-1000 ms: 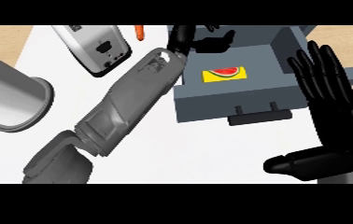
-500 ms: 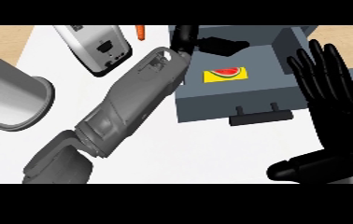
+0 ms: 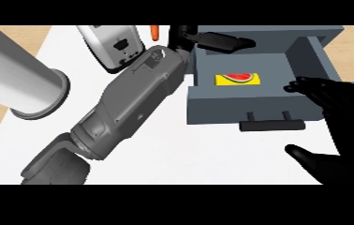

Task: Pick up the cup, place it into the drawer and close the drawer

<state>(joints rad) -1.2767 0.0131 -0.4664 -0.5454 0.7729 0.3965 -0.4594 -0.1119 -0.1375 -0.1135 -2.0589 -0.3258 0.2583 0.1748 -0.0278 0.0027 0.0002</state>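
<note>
Over the open drawer (image 3: 257, 108), our left hand (image 3: 207, 40) reaches its far left corner, fingers too hidden to tell their state, the cup lying inside; our right hand (image 3: 330, 102) rests open beside it, so we should withdraw the left and close the drawer with the right.

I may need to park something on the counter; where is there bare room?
The widest bare patch is the white counter in front of the drawer, between the left forearm and the right hand. The back edge is crowded: toaster, left hand, and the big cylinder at far left.
</note>
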